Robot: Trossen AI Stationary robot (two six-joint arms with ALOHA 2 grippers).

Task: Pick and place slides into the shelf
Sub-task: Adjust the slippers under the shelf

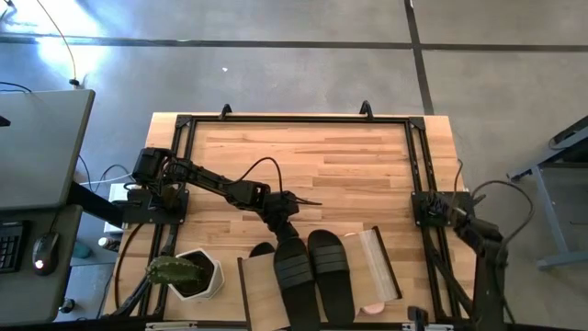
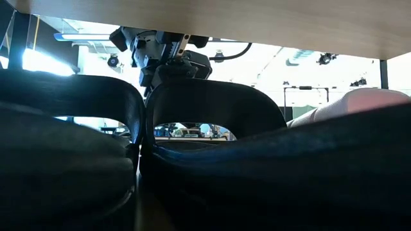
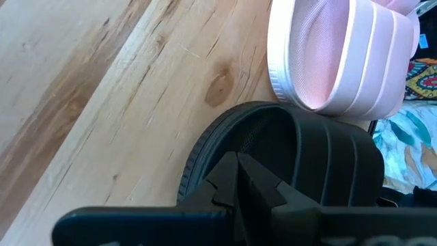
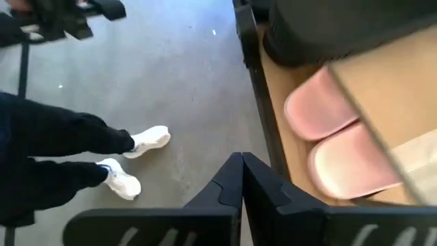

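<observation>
The left gripper (image 1: 281, 221) hovers with its jaws pressed together over the toe end of a black slide (image 1: 292, 268), which lies on the table (image 1: 349, 156) with its twin (image 1: 331, 271), partly under the shelf (image 1: 260, 292). It seems to touch the slide, though this is hard to judge. The pink slides (image 4: 341, 140) lie beside them (near the table edge), and the right gripper (image 4: 240, 179), also closed and holding nothing, is moving at the right side, where a person's white shoes (image 4: 136, 160) show on the floor.

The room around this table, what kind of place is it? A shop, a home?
Probably a workshop or lab, not a home: bare grey concrete floor with seam lines, a desk with keyboard and mouse beside the wooden table, and bright ceiling lights over an open hall.
</observation>
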